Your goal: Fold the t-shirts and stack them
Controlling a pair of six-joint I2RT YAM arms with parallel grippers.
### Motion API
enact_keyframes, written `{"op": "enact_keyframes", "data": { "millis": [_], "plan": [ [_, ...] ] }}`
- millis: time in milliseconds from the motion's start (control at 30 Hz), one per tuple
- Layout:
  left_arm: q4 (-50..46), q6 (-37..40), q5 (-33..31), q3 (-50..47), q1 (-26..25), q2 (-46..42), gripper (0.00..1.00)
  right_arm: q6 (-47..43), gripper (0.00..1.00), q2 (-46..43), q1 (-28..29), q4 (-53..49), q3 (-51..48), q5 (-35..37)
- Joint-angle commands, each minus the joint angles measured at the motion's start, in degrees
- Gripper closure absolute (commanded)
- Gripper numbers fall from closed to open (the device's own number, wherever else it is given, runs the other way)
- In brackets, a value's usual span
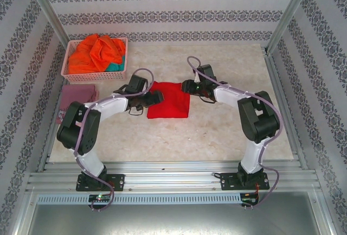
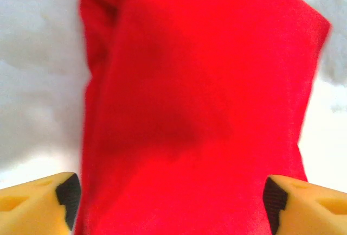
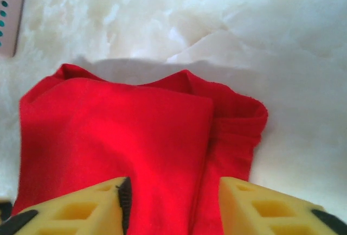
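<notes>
A bright red t-shirt (image 1: 169, 100) lies folded into a rough square in the middle of the table. My left gripper (image 1: 153, 99) is at its left edge. In the left wrist view the left gripper (image 2: 172, 202) is open, its yellow fingers (image 2: 38, 202) wide apart over the red t-shirt (image 2: 200, 110). My right gripper (image 1: 188, 87) is at the shirt's upper right corner. It is open in the right wrist view too (image 3: 174, 208), straddling a folded edge of the red t-shirt (image 3: 119, 137). A folded maroon t-shirt (image 1: 77, 94) lies at the left.
A pink lattice basket (image 1: 92, 76) at the back left holds orange t-shirts (image 1: 95, 50) and a teal one (image 1: 115, 67). Its corner (image 3: 11, 12) shows in the right wrist view. Patterned walls and metal rails (image 1: 282, 99) enclose the pale table (image 1: 227, 137).
</notes>
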Motion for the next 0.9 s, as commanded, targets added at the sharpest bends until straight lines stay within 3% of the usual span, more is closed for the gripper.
{"op": "enact_keyframes", "data": {
  "millis": [0, 233, 333, 367, 733, 867],
  "plan": [
    [-4.8, 3.4, -6.5, 1.7, -4.9, -4.3, 0.17, 2.6, 0.64, 4.3, 0.3, 1.2, 2.5, -3.1],
    [2.5, -1.1, 1.8, -2.5, -7.2, 1.7, 0.28, 4.2, 0.77, 8.0, 0.3, 1.7, 4.4, -7.0],
    [5.2, -2.3, 3.6, -3.6, -7.1, 4.4, 0.29, 4.4, 0.98, 7.3, 0.0, 2.0, 4.0, -7.2],
    [5.7, -2.4, 4.2, -3.6, -7.2, 5.3, 0.3, 4.2, 1.0, 6.5, -0.2, 2.2, 3.6, -6.7],
    [7.0, -3.3, 5.2, -6.2, -7.1, 6.6, 0.3, 1.0, 1.0, 5.2, -3.2, -1.4, 5.5, -4.7],
    [6.4, -3.1, 5.0, -6.4, -7.2, 6.9, 0.3, -0.6, 1.0, 4.9, -3.3, -5.5, 6.9, 2.9]
  ]
}}
